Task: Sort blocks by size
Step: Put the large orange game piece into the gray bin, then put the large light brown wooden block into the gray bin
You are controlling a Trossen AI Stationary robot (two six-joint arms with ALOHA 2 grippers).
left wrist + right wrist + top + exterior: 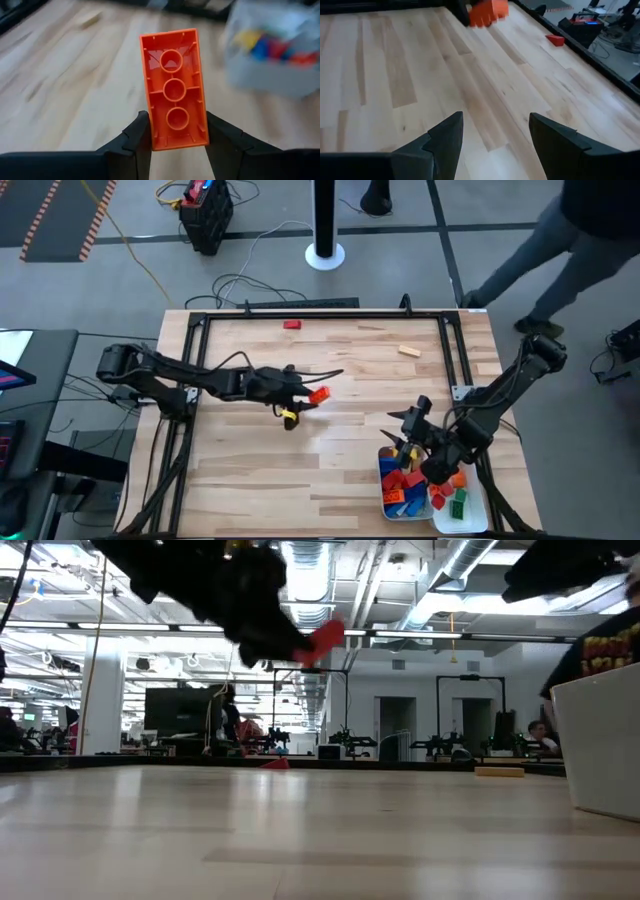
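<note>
My left gripper (308, 396) is shut on an orange long brick (174, 87), held well above the table's middle; the brick also shows in the low view (322, 640) and in the right wrist view (487, 12). My right gripper (495, 135) is open and empty, near the two white trays (480, 515) at the near right, which hold several coloured blocks (405, 485). A red block (291, 324) and a tan block (408, 351) lie on the table near the far edge. My left gripper pinches the orange brick's two long sides (150, 135) between its two fingers, at the brick's near end. The brick's hollow underside with three round tubes faces the wrist camera. The brick sticks out past the fingertips, lifted clear of the table.
A black frame (320, 313) runs round the wooden table. A person walks on the floor beyond the table's far right corner (540, 250). A small yellow-and-black thing (290, 419) shows under the left arm. Bare wood lies across the table's middle and near left.
</note>
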